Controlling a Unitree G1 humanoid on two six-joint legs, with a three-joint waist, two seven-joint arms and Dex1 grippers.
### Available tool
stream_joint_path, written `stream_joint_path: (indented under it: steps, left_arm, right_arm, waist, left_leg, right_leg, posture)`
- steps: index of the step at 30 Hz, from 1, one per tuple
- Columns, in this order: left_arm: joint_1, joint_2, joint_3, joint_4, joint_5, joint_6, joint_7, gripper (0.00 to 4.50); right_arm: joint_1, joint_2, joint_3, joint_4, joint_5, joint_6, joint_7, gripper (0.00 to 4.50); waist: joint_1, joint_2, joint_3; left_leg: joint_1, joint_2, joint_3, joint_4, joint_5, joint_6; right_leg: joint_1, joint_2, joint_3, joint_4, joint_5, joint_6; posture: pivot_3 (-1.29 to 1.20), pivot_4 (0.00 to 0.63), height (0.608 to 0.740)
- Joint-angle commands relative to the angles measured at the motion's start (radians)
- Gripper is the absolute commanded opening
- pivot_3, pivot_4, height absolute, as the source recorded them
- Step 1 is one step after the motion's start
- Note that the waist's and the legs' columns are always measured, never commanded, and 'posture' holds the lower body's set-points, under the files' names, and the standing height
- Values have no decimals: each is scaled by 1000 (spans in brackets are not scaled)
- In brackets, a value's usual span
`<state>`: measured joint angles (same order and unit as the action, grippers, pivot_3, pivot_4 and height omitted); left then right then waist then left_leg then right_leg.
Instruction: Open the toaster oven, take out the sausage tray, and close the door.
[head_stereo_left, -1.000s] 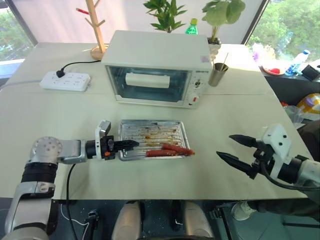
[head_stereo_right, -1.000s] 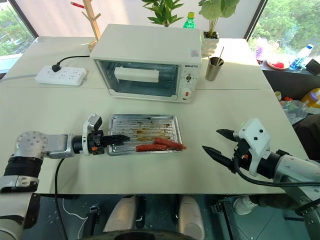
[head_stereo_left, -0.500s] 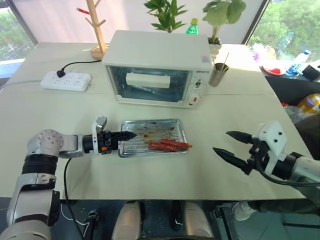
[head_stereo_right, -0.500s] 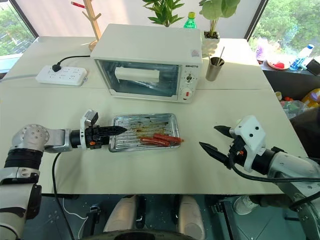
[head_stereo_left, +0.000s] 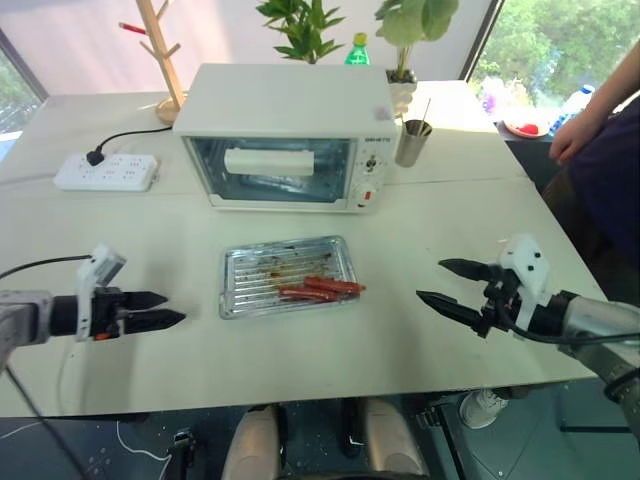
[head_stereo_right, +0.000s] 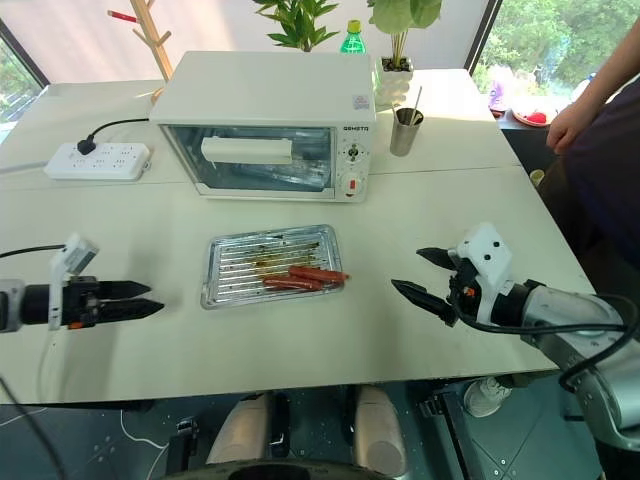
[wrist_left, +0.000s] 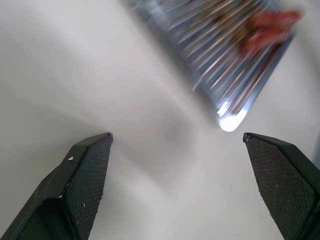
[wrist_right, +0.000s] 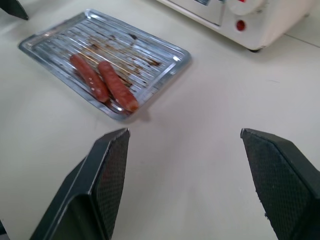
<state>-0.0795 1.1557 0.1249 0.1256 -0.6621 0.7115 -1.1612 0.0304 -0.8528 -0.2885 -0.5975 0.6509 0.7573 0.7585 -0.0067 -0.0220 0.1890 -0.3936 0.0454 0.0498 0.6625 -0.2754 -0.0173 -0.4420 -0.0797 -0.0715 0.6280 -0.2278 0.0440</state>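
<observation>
The sausage tray (head_stereo_left: 288, 277) sits on the desk (head_stereo_left: 400, 220) before the closed toaster oven (head_stereo_left: 285, 137). Both the left end effector (head_stereo_left: 162, 310) and right end effector (head_stereo_left: 441, 281) hover empty, fingers spread.

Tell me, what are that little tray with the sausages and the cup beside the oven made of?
The sausage tray looks like thin bare metal, silvery and shiny: its ridged base throws bright glints, with brown grease stains on it. The cup by the toaster oven also looks like metal, probably brushed steel, judging by its dull grey sheen.

sausage tray (head_stereo_left: 288, 277) (two sausages), before shut toaster oven (head_stereo_left: 285, 138)
</observation>
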Motion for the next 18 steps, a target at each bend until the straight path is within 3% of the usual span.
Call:
stream_joint_path:
  steps: [1, 9, 18]
  left_arm:
    - [0, 20, 129, -102, 10, -69, -10, 4451]
    - [2, 35, 316, -293, -47, -24, -40, 4451]
    - [51, 41, 436, -414, -75, 57, -59, 4451]
  right_arm:
    - [-65, -54, 11, 39, 29, -26, 106, 3635]
    - [-255, -162, 78, 183, 59, -36, 337, 3635]
    - [-328, -160, 135, 321, -22, -105, 397, 3635]
  waist:
    - [12, -1, 1]
    - [19, -1, 2]
    - [19, 0, 2]
  left_leg:
    - [-1, 0, 0, 0, 0, 0]
    - [-9, -3, 2, 1, 0, 0]
    - [-9, -3, 3, 2, 0, 0]
  right_leg:
    - [-1, 0, 0, 0, 0, 0]
    - [-4, 0, -1, -4, 1, 3]
    - [-4, 1, -3, -2, 3, 5]
  posture:
    - [0, 150, 717]
    - [0, 150, 717]
    - [0, 150, 717]
